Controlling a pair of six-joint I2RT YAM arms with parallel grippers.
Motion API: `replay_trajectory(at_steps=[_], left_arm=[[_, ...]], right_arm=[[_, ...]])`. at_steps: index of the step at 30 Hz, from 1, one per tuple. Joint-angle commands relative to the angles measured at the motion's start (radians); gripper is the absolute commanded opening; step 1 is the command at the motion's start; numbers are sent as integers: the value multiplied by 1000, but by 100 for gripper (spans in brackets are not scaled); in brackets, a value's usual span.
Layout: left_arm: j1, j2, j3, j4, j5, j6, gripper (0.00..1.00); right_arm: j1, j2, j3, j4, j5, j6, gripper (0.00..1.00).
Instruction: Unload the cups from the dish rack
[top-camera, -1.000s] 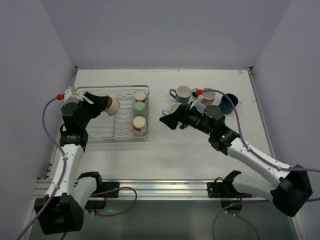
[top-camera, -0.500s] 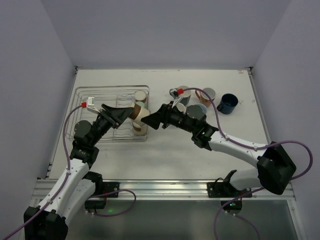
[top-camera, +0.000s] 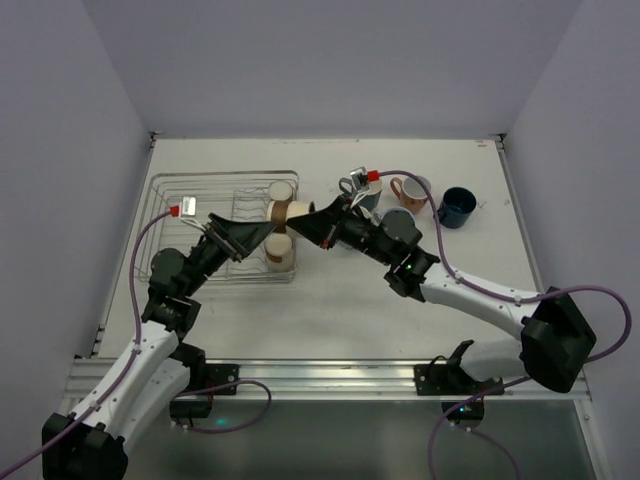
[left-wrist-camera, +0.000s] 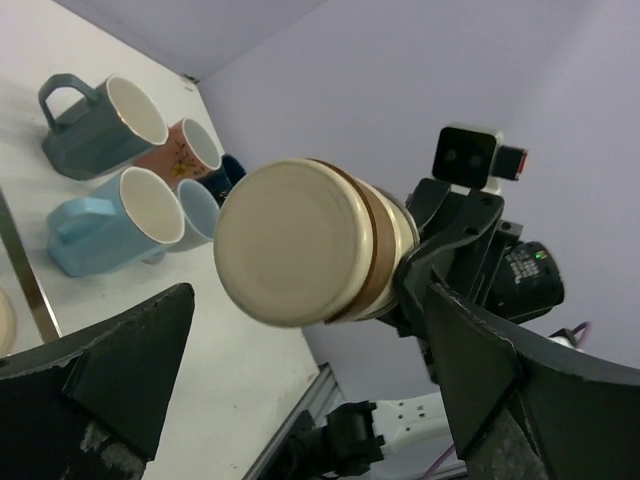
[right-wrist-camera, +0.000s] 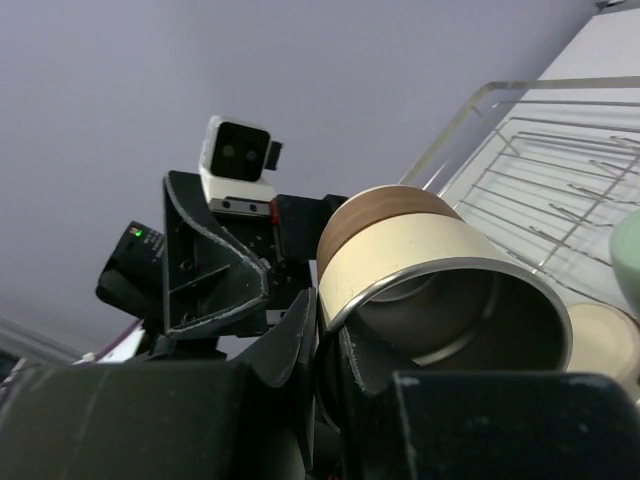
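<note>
Pale bench (top-camera: 330, 300) underneath. Noted beige tumbler (top-camera: 285, 210) pinched in right hand (top-camera: 310, 222), left hand (top-camera: 262, 226) spread wide. Judged best: left backed straight off first.

Dish rack (top-camera: 190, 205) at the far left of the table (top-camera: 400, 320), cups (top-camera: 279, 250) standing in its right end. Above that end a tumbler (top-camera: 285, 210) lies sideways in the air, left gripper (top-camera: 260, 229) at its base, right gripper (top-camera: 309, 222) at its rim. Mugs (top-camera: 412, 187) cluster on the table right of the rack.
</note>
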Motion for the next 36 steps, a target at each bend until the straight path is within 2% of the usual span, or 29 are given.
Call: replay_trajectory(at_steps=[1,2,3,4,5,6,7,8,12,16,20,29,33,34,35,36], left_arm=[[-7,-18,95,-153,40,209,100],[-7,-18,162,-219,28,269,100],[-7,-17,202,-373,13,336,100],[-7,-10,245,-451,-42,461,100],[-7,-6,317,-540,-76,517,100],[-7,-3,343,-653,-104,573,100],[-7,6,366,-689,-144,620,100],[-7,10,397,-727,-159,710,100],[-7,19,413,-869,-276,849,100],[-7,7,376,-877,-379,901,100],[-7,14,342,-872,-409,924,100],[-7,45,313,-850,-353,914,100],[-8,82,330,-850,-295,897,99],[-11,88,333,-850,-288,888,98],[-14,94,336,-849,-285,883,98],[-30,111,337,-847,-285,880,97]], right_arm=[[-7,-69,40,-106,97,-93,0],[-7,-103,50,-225,102,-123,0],[-7,-121,67,-299,107,-196,0],[-7,-136,112,-394,139,-238,0],[-9,-164,133,-589,160,-276,0],[-7,-173,158,-679,185,-354,0],[-7,-181,176,-780,241,-385,0],[-9,-184,211,-951,286,-408,0],[-12,-143,235,-1253,392,-489,0],[-12,-73,190,-1300,348,-496,0],[-6,52,236,-1310,352,-497,0],[26,259,293,-1315,397,-497,1],[37,287,298,-1309,413,-493,5],[39,287,298,-1304,417,-491,7],[43,284,298,-1301,424,-490,19],[45,273,298,-1295,429,-490,27]])
